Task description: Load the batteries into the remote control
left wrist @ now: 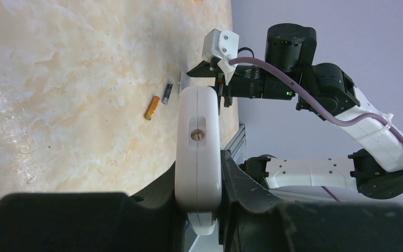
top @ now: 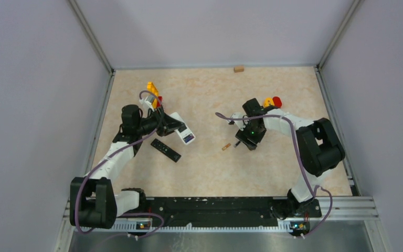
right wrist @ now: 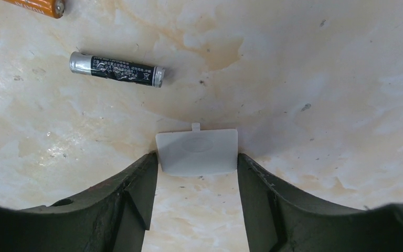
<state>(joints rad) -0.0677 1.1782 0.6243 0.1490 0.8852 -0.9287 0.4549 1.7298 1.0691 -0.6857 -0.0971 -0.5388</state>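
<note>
On the beige tabletop, an orange battery and a dark battery lie close together, just ahead of the right claw. Its fingers press against both side edges of a small white battery cover. Farther left, the left claw is clamped on a white remote. A black remote lies on the tabletop nearby.

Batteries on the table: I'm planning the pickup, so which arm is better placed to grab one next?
Right, probably. The right gripper sits just beside the black battery and orange battery, though it must first release the battery cover. The left gripper is clamped on the white remote.
</note>
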